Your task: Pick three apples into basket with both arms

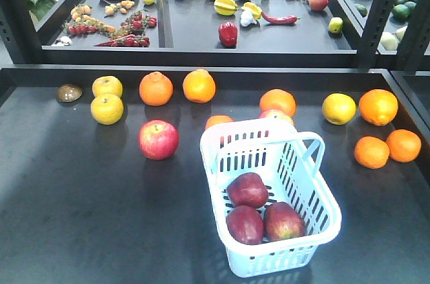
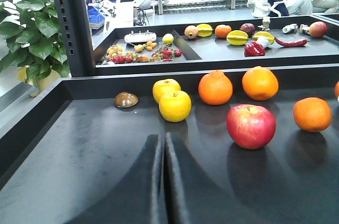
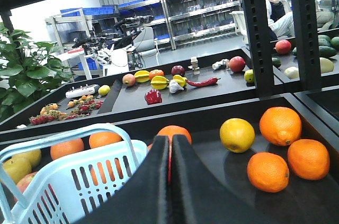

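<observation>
Apples (image 1: 259, 212) in basket (image 1: 316, 153) | left gripper (image 2: 164, 181) closed, empty | right gripper (image 3: 170, 181) closed, empty, beside basket

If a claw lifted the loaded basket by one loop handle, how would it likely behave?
The basket would probably tilt, since a single handle sits at one end. Its thin slotted plastic walls look likely to flex somewhat. The three apples lie loose and round inside, so they would likely roll toward the lower end.

- Black table (image 1: 80, 230) in front, with raised rim.
- Behind, black trays (image 1: 195, 35) between dark metal posts (image 2: 69, 23).
- Green plant (image 2: 26, 28) at left.
- Farther back, grey shelving (image 3: 212, 7) (blue bins on top), bright light.
</observation>
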You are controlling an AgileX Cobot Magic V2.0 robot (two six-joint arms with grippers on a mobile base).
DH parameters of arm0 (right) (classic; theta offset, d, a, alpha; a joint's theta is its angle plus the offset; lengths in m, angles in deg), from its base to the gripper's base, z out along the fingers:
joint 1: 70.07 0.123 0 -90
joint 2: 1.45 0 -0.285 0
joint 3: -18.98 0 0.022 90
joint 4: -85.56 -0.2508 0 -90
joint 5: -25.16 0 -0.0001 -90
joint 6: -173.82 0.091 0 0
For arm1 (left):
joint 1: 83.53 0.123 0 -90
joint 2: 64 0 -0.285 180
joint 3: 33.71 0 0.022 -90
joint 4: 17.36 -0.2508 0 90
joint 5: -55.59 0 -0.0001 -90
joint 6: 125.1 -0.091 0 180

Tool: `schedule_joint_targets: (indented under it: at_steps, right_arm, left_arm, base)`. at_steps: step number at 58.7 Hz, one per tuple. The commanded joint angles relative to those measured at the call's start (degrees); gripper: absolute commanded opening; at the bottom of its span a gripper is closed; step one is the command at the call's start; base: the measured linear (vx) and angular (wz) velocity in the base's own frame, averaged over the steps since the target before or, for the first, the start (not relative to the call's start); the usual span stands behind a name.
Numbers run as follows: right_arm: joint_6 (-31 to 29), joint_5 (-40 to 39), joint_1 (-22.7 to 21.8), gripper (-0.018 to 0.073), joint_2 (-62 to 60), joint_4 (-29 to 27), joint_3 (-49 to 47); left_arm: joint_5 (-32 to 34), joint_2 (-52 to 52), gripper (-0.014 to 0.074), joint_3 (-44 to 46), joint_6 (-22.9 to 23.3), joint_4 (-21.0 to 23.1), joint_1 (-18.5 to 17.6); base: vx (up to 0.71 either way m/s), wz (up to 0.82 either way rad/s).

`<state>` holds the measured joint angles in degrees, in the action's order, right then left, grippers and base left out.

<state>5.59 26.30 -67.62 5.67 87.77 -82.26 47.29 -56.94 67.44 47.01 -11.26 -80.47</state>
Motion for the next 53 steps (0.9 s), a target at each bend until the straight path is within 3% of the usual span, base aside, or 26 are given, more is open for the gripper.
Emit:
schedule_joint_targets:
  at_steps: [1,53]
  right_arm:
    - [-0.3,-4.3,-0.4,-0.0006,-0.7,0.4,0.8]
    - [-0.3,-4.5,-0.4,-0.0006,-0.7,0.4,0.8]
  left_arm:
    - [4.6,-0.8,-0.0006,1.4,0.4,0.2,-0.3]
    - [4.6,-0.8,-0.0006,1.4,0.4,0.2,-0.3]
  base:
    - [0.0,0.0]
    - [0.0,0.0]
